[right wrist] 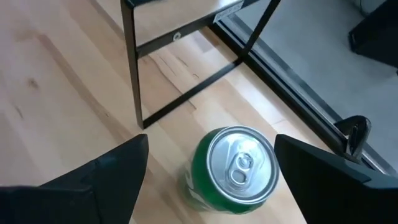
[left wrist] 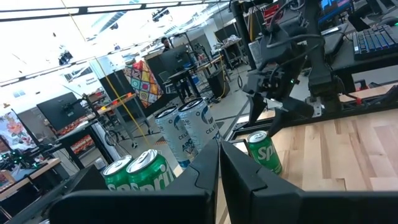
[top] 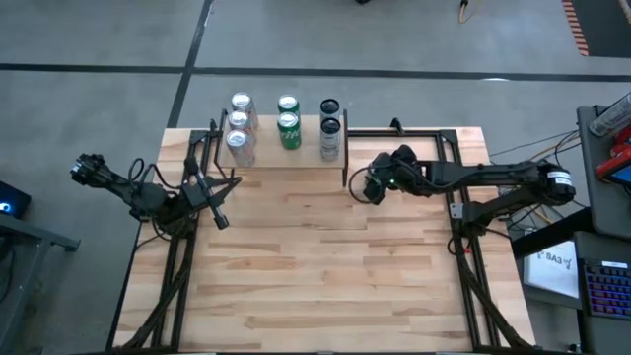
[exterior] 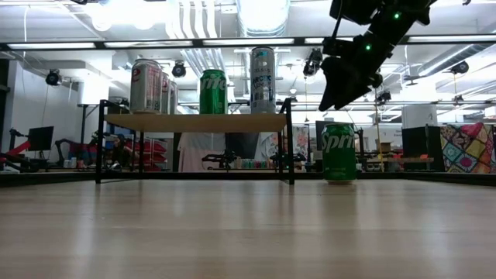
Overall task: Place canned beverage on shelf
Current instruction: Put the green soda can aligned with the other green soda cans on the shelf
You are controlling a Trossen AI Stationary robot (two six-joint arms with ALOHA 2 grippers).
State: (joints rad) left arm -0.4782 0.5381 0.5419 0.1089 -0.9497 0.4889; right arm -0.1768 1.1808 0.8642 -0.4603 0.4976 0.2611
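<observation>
A green Sprite can (exterior: 339, 153) stands upright on the tabletop just right of the shelf (exterior: 194, 122); it also shows in the right wrist view (right wrist: 235, 168). My right gripper (exterior: 335, 93) hovers above the can, open, fingers pointing down with one to each side of the can's top and clear of it (right wrist: 211, 140). In the high view my right gripper (top: 367, 187) hides the can. My left gripper (top: 222, 215) waits shut and empty at the table's left, near the shelf's left legs.
The shelf (top: 306, 156) stands at the table's far edge and carries several cans: silver ones (top: 240, 126) at the left, two green ones (top: 288, 123) in the middle, two tall ones (top: 329, 126) at the right. Its black right legs (right wrist: 129, 68) stand close to the Sprite can.
</observation>
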